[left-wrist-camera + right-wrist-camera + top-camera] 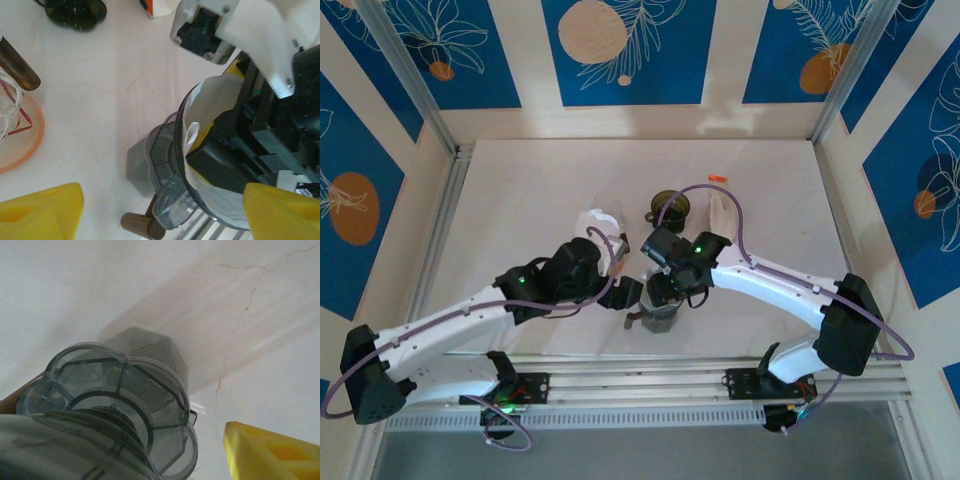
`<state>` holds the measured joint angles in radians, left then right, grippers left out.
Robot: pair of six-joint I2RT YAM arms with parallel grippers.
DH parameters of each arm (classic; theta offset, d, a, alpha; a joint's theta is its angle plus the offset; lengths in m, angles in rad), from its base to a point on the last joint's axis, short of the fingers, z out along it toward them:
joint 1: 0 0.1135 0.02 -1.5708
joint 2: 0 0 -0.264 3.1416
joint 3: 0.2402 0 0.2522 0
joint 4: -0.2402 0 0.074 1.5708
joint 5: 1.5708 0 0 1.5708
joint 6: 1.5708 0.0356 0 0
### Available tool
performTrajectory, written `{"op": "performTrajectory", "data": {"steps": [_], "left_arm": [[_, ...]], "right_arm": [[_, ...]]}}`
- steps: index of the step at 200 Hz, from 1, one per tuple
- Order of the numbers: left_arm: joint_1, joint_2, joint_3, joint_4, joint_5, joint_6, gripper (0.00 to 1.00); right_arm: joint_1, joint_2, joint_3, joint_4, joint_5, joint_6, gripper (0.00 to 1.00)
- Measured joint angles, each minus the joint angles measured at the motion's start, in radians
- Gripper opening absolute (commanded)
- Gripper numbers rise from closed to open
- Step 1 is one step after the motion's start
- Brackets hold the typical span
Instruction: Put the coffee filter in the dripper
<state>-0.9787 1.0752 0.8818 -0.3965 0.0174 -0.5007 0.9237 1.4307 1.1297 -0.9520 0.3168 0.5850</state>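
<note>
The left gripper [160, 212] is hovering on the left of the dripper [125, 385], over the middle of the table [100, 100]. Its two yellow fingers [40, 210] are standing wide apart and nothing is being held between them.

Going to the right, the dripper is standing upright on a grey block, with its mouth up. The white filter [215, 95] is lying inside the cone, against the wall, with its edge showing just above the rim. Its long axis is running up and down, the same as the cone.

The right gripper [665, 295] is coming down from the right side and is reaching into the mouth of the dripper, onto the paper. One yellow finger [270, 450] is showing just beside the dripper, outside it; the other finger is hidden. The jaws are standing apart, not clamped on the paper.

The right gripper is clearly the nearer one: the filter is directly under it, while from the left gripper the filter is lying to the right and a little farther. The placing seems nearly finished. Probably what is coming is a lift straight up, so that the paper is not dragged out.
</note>
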Motion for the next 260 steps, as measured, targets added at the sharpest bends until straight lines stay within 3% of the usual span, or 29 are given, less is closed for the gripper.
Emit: {"op": "performTrajectory", "data": {"steps": [43, 153, 260], "left_arm": [[0.0, 0.014, -0.01, 0.04, 0.016, -0.007, 0.89], [0.0, 0.066, -0.014, 0.034, 0.015, -0.021, 0.69], [0.0, 0.074, -0.023, 0.024, 0.015, -0.025, 0.68]], "right_arm": [[0.005, 0.0, -0.007, 0.006, 0.001, 0.011, 0.67], [0.008, -0.002, -0.011, 0.012, 0.005, 0.019, 0.67], [0.017, -0.178, -0.008, -0.023, 0.063, 0.035, 0.68]]}}
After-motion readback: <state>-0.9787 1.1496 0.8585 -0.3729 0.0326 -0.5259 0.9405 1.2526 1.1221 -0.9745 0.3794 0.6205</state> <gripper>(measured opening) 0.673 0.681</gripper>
